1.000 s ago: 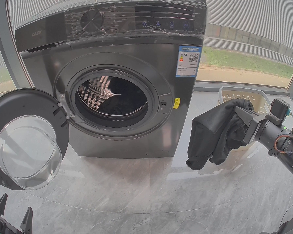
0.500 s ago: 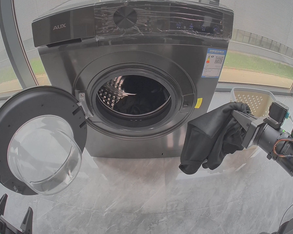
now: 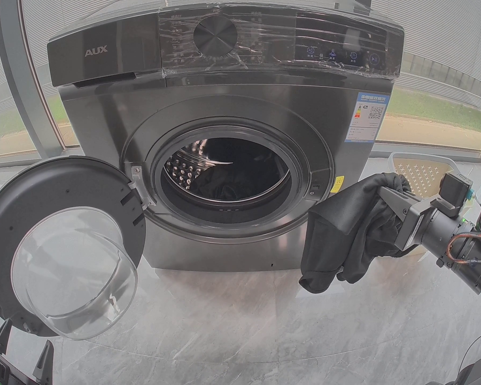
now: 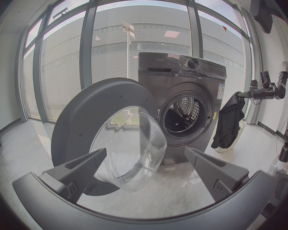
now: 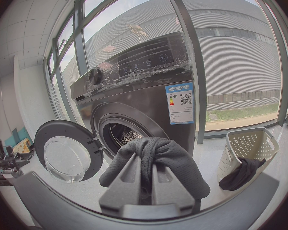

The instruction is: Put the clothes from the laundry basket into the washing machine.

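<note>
A black fabric garment (image 3: 347, 225) hangs beside the open-doored grey front-loading washing machine (image 3: 224, 97), in front of the cream perforated laundry basket (image 3: 422, 171).

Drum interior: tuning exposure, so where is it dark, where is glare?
Head view: drum mostly dark, daylight glinting on its left wall; glossy floor reflects the washing machine. Left wrist view: window frames bow, and the door glass shows reflections.
</note>
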